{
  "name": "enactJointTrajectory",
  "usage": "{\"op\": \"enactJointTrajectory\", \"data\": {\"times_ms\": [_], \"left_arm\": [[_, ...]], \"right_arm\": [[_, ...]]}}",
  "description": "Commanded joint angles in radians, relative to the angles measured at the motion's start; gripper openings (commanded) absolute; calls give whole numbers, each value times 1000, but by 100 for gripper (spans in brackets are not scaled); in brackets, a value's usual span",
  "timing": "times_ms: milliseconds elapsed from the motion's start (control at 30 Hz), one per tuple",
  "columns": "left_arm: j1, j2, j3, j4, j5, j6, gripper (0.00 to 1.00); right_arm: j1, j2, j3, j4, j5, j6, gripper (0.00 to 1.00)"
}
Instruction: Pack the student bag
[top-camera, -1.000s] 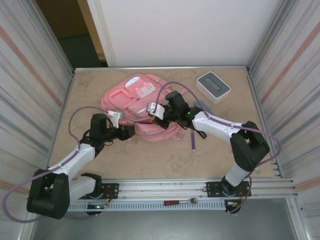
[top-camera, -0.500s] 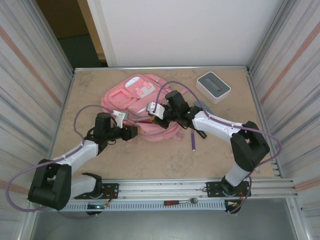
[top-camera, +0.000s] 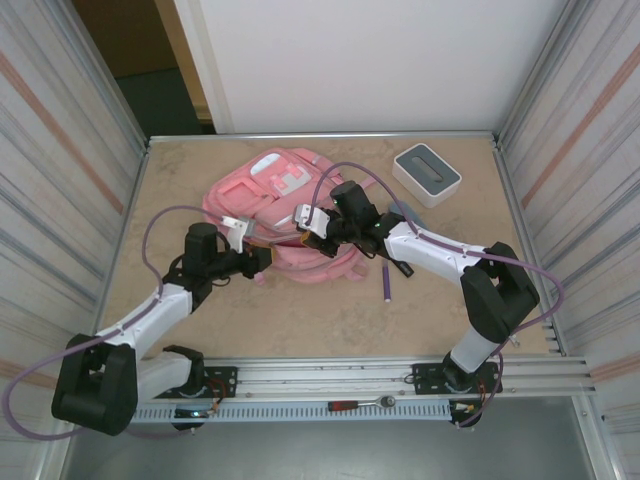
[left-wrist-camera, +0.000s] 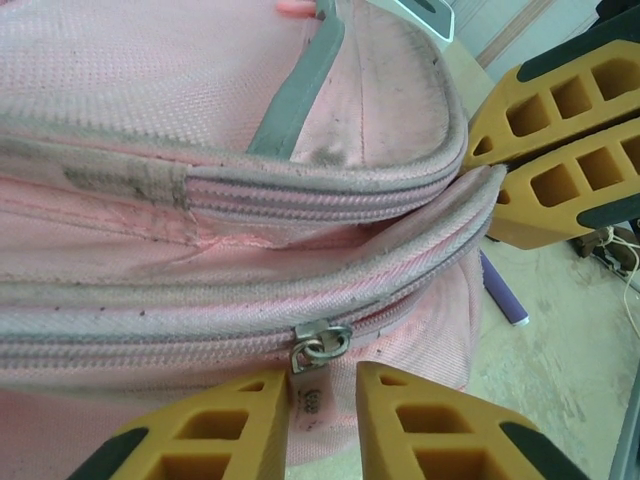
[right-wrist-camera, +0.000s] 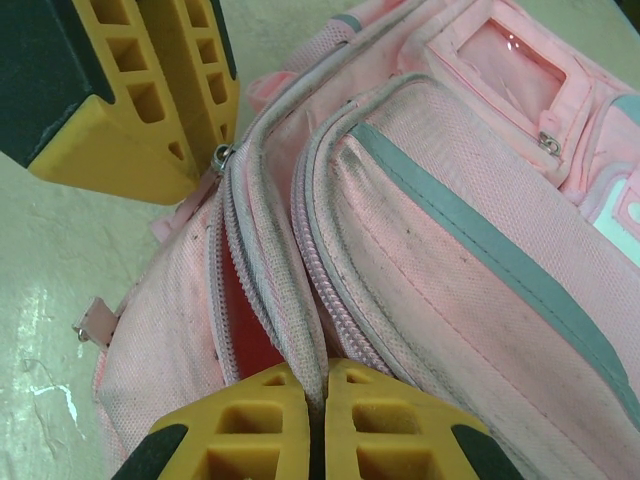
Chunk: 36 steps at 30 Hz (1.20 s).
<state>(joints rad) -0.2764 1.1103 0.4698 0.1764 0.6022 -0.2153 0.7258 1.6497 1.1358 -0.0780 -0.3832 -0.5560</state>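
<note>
The pink student bag (top-camera: 285, 200) lies in the middle of the table. In the left wrist view its zipper slider (left-wrist-camera: 320, 345) hangs at the bag's (left-wrist-camera: 200, 120) edge. The slider's pink pull tab (left-wrist-camera: 314, 400) sits between the jaws of my left gripper (left-wrist-camera: 322, 385), against the left finger, with a gap to the right one. My right gripper (right-wrist-camera: 318, 385) is shut on the fabric lip of the bag (right-wrist-camera: 450, 250) beside the opened zipper, where red lining (right-wrist-camera: 245, 320) shows. From above, the left gripper (top-camera: 262, 262) is at the bag's near edge and the right gripper (top-camera: 308, 235) to its right.
A purple pen (top-camera: 387, 282) lies on the table right of the bag, near my right arm. A white-and-grey box (top-camera: 427, 172) stands at the back right. A ratchet tool (top-camera: 360, 404) rests on the front rail. Metal walls bound both sides.
My left gripper has edged in to the bag's near edge and its jaws have narrowed around the zipper pull tab. The right gripper has held its grip without moving.
</note>
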Motion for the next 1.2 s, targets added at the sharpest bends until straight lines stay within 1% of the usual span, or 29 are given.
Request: {"op": "enactJointTrajectory", "data": {"times_ms": [0,67,167,267,367,533,700,767,833,900,1033,1167], "left_arm": [[-6,22,28,-9,-2,19,23],[-6,38,33,-19,-11,21,24],[-6,57,28,-25,-21,18,31],[-12,71,5,5,-28,4,37],[-20,95,1,26,-31,-5,37],[-26,117,21,38,-32,-5,31],[-27,108,37,5,-55,8,23],[-27,90,33,-14,-78,8,15],[-27,71,30,-37,-117,6,10],[-27,51,33,-66,-167,3,1],[-22,11,48,-148,-298,-15,0],[-1,-4,64,-210,-392,-31,0]], "right_arm": [[-6,5,47,19,8,50,3],[-6,5,47,17,10,50,3],[-6,5,48,12,18,50,3],[-6,5,49,12,20,48,3],[-5,8,50,12,17,51,3],[-5,11,51,12,20,51,3],[-6,11,48,4,35,43,3],[-7,9,46,-1,38,36,3],[-11,6,42,-3,38,33,3],[-14,3,39,-3,37,31,3],[-17,-6,31,-7,45,25,3],[-23,-16,20,-9,47,24,3]]}}
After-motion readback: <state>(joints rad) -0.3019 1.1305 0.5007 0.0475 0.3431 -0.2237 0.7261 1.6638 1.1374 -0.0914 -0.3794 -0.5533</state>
